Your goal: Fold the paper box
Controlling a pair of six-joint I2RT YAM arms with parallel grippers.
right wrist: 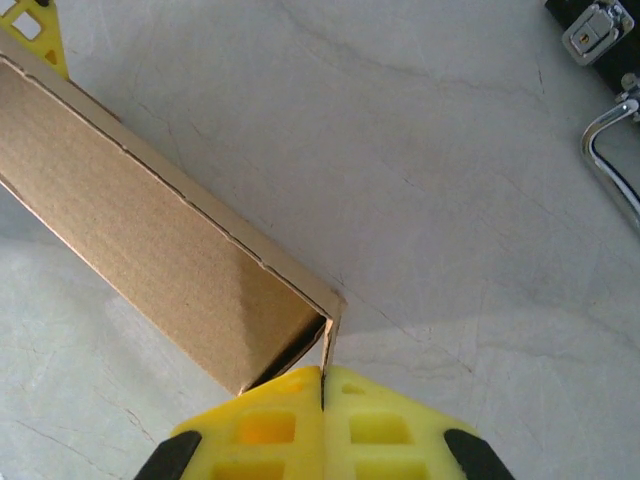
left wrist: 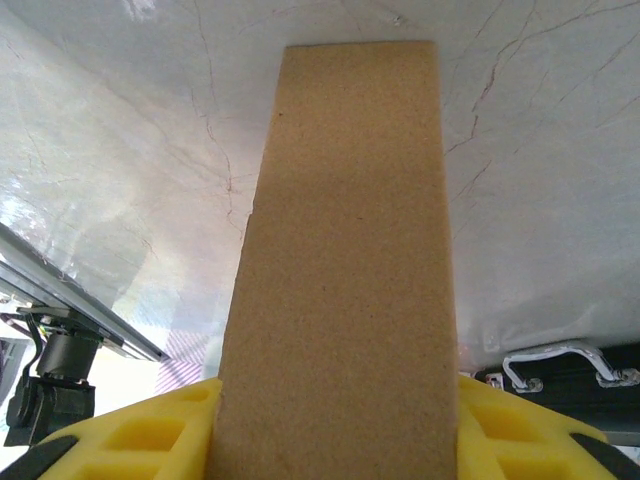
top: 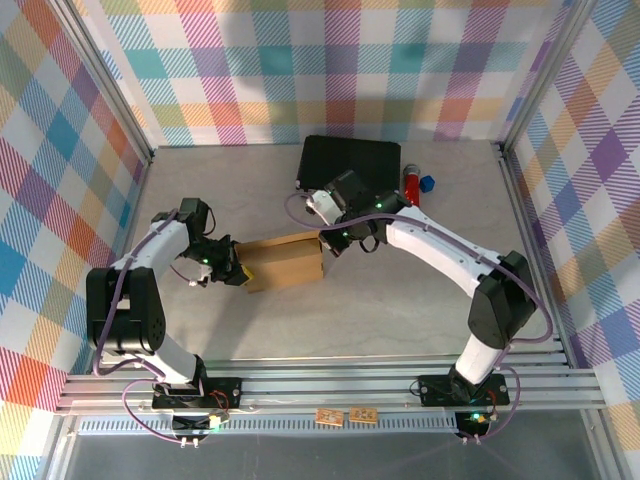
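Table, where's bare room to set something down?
Bare: the far-left corner beside the black case; the near strip between the paper box and the front rail. Crowded: centre, where left gripper and right gripper clamp the box.

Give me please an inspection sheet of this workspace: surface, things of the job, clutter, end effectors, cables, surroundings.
Surface: pale marbled table, no spills seen.
Job's things: paper box, brown, held between the two end effectors.
Clutter: black case, red cylinder and blue piece at the far edge.
Grippers: left end effector shut on the box's left end; right end effector shut on its right wall.
Cables: purple cables run along both arms.
Surroundings: plaid walls; metal rail at the near edge.
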